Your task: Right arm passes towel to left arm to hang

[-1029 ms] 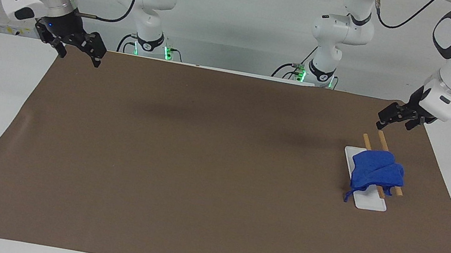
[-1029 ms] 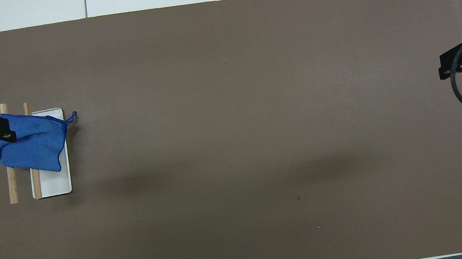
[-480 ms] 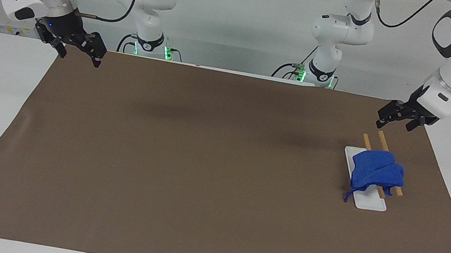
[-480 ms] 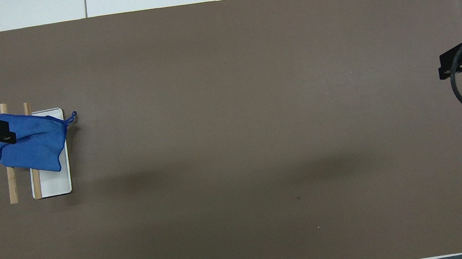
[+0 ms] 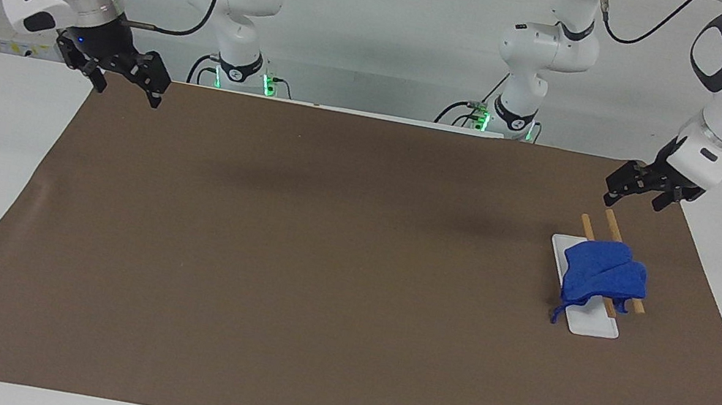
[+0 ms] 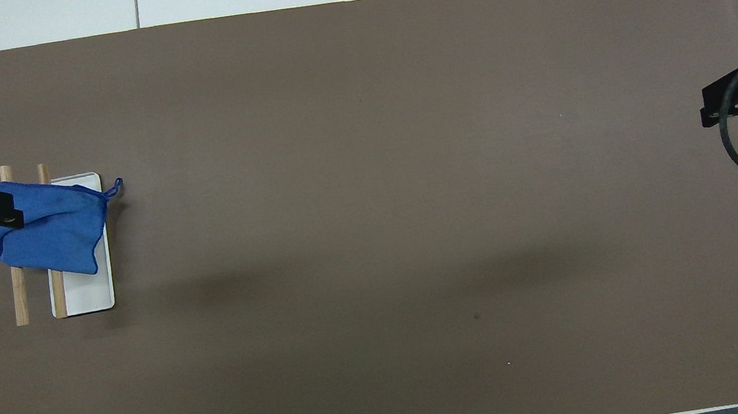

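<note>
— Looking from the facing view, where lies the royal-blue soft cloth towel (image 5: 601,278)?

— Draped over two wooden rods (image 5: 615,236) above a white tray (image 5: 592,323). My left gripper (image 5: 640,186) and right gripper (image 5: 124,72) hang spread, empty.

— Overhead?

— Light, limp; I would pinch its loop cord (image 6: 113,189).

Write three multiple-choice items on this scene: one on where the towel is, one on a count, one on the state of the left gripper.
1. Where is the towel?
A. draped over the wooden rods of the rack
B. flat at the middle of the brown mat
C. in the right gripper

2. How many wooden rods does the rack have?
A. one
B. two
C. four

3. What is the left gripper doing?
A. gripping the towel
B. hovering clear of the towel, holding nothing
C. pressing on the white base

Key: 1 A, the cloth lies across the rods above the white base. 2 B, two rod ends show beside the towel. 3 B, the facing view shows a gap between gripper and towel.
</note>
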Action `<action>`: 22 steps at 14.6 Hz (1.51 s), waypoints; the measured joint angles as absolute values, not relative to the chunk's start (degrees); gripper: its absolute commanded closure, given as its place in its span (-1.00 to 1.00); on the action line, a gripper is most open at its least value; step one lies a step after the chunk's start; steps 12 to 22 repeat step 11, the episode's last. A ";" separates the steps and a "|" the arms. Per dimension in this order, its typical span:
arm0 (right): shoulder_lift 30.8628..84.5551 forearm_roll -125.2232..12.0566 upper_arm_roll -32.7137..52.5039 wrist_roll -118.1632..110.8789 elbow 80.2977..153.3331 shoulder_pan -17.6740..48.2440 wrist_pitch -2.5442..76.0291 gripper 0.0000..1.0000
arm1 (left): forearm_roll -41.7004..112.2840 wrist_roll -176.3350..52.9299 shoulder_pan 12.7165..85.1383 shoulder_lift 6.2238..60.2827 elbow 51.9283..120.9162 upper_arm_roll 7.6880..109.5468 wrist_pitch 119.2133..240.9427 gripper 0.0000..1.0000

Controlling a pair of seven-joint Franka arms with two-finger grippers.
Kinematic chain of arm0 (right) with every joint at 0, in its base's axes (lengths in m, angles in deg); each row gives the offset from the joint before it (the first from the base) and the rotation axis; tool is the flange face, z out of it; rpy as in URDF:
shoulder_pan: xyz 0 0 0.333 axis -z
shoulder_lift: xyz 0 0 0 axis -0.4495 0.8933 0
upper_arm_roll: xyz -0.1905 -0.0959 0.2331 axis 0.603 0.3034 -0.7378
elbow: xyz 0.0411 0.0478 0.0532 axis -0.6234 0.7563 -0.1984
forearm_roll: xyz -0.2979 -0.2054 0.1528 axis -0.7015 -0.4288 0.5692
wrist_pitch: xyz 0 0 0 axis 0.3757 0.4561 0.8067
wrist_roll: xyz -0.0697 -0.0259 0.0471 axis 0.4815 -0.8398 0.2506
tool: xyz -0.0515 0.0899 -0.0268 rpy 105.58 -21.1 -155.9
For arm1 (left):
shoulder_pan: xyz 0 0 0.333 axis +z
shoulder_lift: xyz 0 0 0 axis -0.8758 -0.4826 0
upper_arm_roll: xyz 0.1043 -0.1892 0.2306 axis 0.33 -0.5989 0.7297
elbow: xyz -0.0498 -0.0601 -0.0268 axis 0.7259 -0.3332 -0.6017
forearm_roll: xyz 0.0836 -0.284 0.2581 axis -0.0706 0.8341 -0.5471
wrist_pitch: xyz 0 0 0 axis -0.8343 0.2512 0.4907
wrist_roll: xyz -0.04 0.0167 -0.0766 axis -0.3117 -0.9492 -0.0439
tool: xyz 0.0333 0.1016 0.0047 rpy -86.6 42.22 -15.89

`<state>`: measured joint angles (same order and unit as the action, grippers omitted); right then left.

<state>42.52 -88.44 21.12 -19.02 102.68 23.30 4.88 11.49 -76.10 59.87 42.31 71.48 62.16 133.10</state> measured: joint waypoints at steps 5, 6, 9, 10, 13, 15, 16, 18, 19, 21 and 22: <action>42.48 -88.44 21.13 -16.91 102.67 23.30 4.88 -1.00 | 11.49 -76.11 59.87 42.31 71.48 62.05 133.15 -1.00; 42.46 -88.44 21.16 -15.50 102.67 23.32 4.88 -1.00 | 11.49 -76.11 59.87 42.31 71.48 62.03 133.16 -1.00; 42.36 -88.45 21.17 -14.33 102.67 23.31 4.88 -1.00 | 11.49 -76.11 59.87 42.31 71.48 61.99 133.21 -1.00; 42.34 -88.46 21.17 -14.32 102.67 23.31 4.88 -1.00 | 11.49 -76.11 59.87 42.31 71.48 61.99 133.24 -1.00; 42.33 -88.47 21.18 -14.31 102.67 23.33 4.88 -1.00 | 11.49 -76.11 59.87 42.31 71.48 61.99 133.26 -1.00; 42.33 -88.47 21.18 -14.31 102.67 23.33 4.88 -1.00 | 11.49 -76.11 59.87 42.31 71.48 61.99 133.26 -1.00; 42.33 -88.47 21.18 -14.31 102.67 23.33 4.88 -1.00 | 11.49 -76.11 59.87 42.31 71.48 61.99 133.26 -1.00; 42.33 -88.47 21.18 -14.31 102.67 23.33 4.88 -1.00 | 11.49 -76.11 59.87 42.31 71.48 61.99 133.26 -1.00; 42.33 -88.47 21.18 -14.31 102.67 23.33 4.88 -1.00 | 11.49 -76.11 59.87 42.31 71.48 61.99 133.26 -1.00; 42.33 -88.47 21.18 -14.31 102.67 23.33 4.88 -1.00 | 11.49 -76.11 59.87 42.31 71.48 61.99 133.26 -1.00; 42.33 -88.47 21.18 -14.31 102.67 23.33 4.88 -1.00 | 11.49 -76.11 59.87 42.31 71.48 61.99 133.26 -1.00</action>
